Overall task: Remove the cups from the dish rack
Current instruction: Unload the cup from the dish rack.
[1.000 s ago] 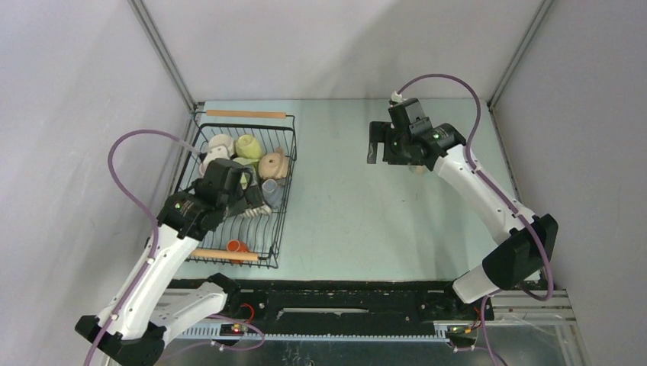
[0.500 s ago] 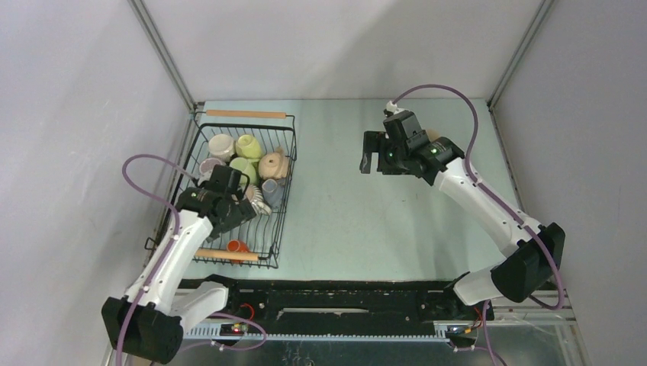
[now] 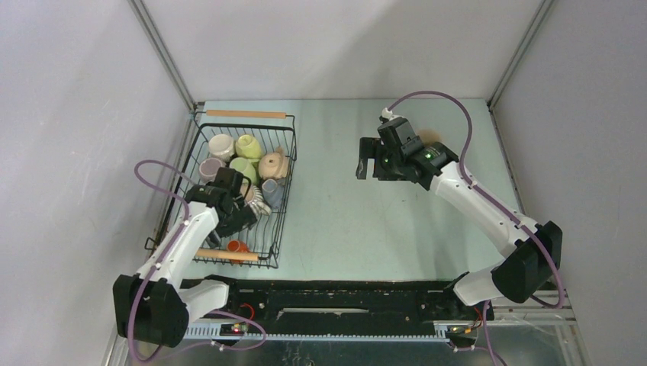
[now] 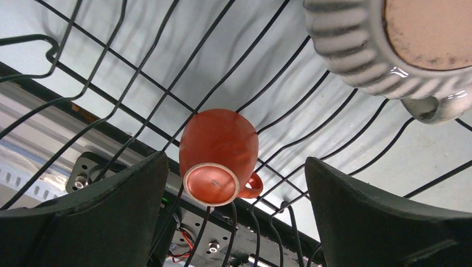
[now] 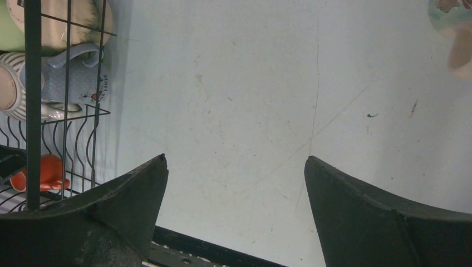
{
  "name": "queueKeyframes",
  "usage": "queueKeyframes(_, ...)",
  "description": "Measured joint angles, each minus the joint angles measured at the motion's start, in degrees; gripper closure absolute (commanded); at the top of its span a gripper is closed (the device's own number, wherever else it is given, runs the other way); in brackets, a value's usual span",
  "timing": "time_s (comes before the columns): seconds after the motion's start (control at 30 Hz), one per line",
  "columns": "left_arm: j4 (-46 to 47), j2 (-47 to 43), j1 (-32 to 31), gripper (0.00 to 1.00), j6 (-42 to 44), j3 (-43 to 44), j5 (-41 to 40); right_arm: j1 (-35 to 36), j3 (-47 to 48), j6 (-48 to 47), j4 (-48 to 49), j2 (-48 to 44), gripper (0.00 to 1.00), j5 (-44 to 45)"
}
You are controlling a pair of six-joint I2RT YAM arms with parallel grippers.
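Observation:
The dish rack (image 3: 284, 200) stands at the table's left and holds several cups. At its far end are a cream one (image 3: 221, 144), a yellow-green one (image 3: 248, 144) and a tan one (image 3: 272, 164). A grey-blue cup (image 3: 271, 191) and a ribbed cream cup (image 3: 261, 204) lie mid-rack. A small orange cup (image 3: 236, 246) lies on its side at the near end. My left gripper (image 3: 240, 219) hangs open inside the rack. In the left wrist view the orange cup (image 4: 220, 150) sits between and beyond the fingers (image 4: 128, 200), untouched. My right gripper (image 3: 366, 162) is open and empty above bare table.
A tan cup (image 3: 432, 138) stands on the table behind the right arm, and its edge (image 5: 450, 14) shows in the right wrist view. The rack's wooden handles (image 3: 246, 113) cap both short ends. The rack's right wall (image 5: 32, 100) lies left of my right gripper (image 5: 236, 160).
The left arm has drawn back toward the rack's near end, bringing its open gripper over the orange cup. The right gripper has drifted left and nearer, still open.

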Motion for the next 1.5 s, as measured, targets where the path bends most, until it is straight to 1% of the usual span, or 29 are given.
queueKeyframes(0.17, 0.7, 0.9, 0.1, 0.02, -0.3, -1.5, 1.2, 0.1, -0.6, 0.2, 0.2, 0.0, 0.02, 0.2)
queueKeyframes(0.4, 1.5, 1.5, 0.1, 0.09, -1.6, -4.5, 2.7, 0.5, -0.7, 0.7, 0.3, 0.0, 0.02, 0.5)
queueKeyframes(0.53, 2.4, 2.3, 0.2, 0.18, -2.1, -5.2, 3.4, 1.1, -0.7, 1.2, 0.3, 0.0, 0.03, 0.7)
queueKeyframes(0.6, 2.9, 2.6, 0.2, 0.24, -2.2, -5.4, 3.7, 1.4, -0.7, 1.3, 0.3, 0.0, 0.03, 0.9)
queueKeyframes(0.73, 3.9, 3.1, 0.3, 0.44, -2.6, -5.9, 4.1, 1.9, -0.7, 1.5, 0.3, 0.0, 0.03, 1.5)
queueKeyframes(0.8, 4.4, 3.2, 0.4, 0.51, -2.7, -5.9, 4.7, 2.1, -0.7, 1.7, 0.3, 0.0, 0.03, 1.7)
queueKeyframes(0.93, 4.7, 3.2, 0.6, 0.54, -2.4, -5.9, 5.2, 2.5, -0.7, 2.0, 0.3, 0.0, 0.03, 2.2)
queueKeyframes(1.03, 4.8, 3.2, 0.7, 0.53, -1.9, -5.9, 5.3, 2.8, -0.7, 2.2, 0.3, 0.0, 0.03, 2.5)
queueKeyframes(1.1, 4.9, 3.2, 0.7, 0.5, -1.2, -5.9, 5.4, 2.9, -0.7, 2.2, 0.3, 0.0, 0.03, 2.7)
queueKeyframes(1.13, 4.9, 3.2, 0.7, 0.46, -1.0, -5.9, 5.4, 3.0, -0.7, 2.2, 0.3, 0.0, 0.03, 2.8)
queueKeyframes(1.2, 4.9, 3.2, 0.7, 0.32, -0.7, -5.8, 5.4, 3.2, -0.7, 2.2, 0.3, 0.0, 0.03, 3.0)
queueKeyframes(1.27, 4.9, 3.1, 0.7, 0.23, -0.5, -5.8, 5.3, 3.4, -0.7, 2.2, 0.3, 0.0, 0.03, 3.0)
queueKeyframes(1.3, 5.0, 3.0, 0.7, 0.17, -0.3, -5.8, 5.4, 3.5, -0.7, 2.3, 0.2, 0.0, 0.03, 3.0)
queueKeyframes(1.4, 6.0, 2.2, 0.8, 0.06, -0.9, -5.8, 5.9, 3.8, -0.7, 2.4, 0.2, 0.0, 0.03, 3.3)
queueKeyframes(1.5, 6.3, 0.6, 0.8, 0.01, -1.6, -5.9, 6.6, 4.4, -0.7, 2.4, 0.2, 0.0, 0.03, 3.5)
